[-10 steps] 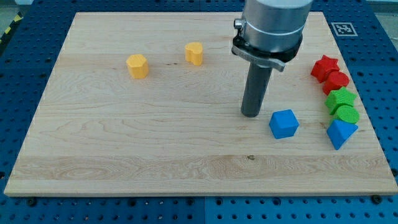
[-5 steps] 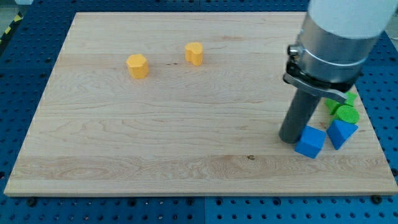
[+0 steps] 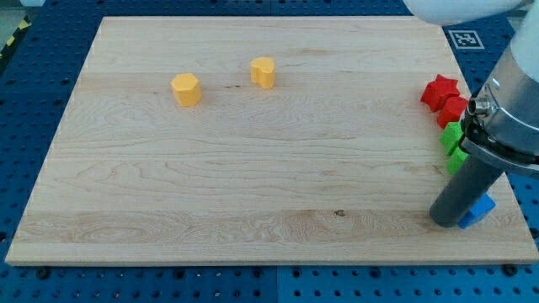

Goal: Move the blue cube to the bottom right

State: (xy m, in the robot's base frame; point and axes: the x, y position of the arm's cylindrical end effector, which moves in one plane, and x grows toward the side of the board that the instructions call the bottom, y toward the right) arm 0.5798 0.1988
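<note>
Camera view shows my tip (image 3: 448,222) near the counter's (image 3: 253,168) bottom right corner, touching the blue cube (image 3: 480,210), which peeks out on the rod's right. No pincer exists here to report. Pushing further could, I judge, slide the cube off the counter's right edge, which lies close.

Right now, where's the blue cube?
The blue cube sits near the board's bottom right corner, mostly hidden behind my tip, which is against its left side, below the green blocks.
</note>
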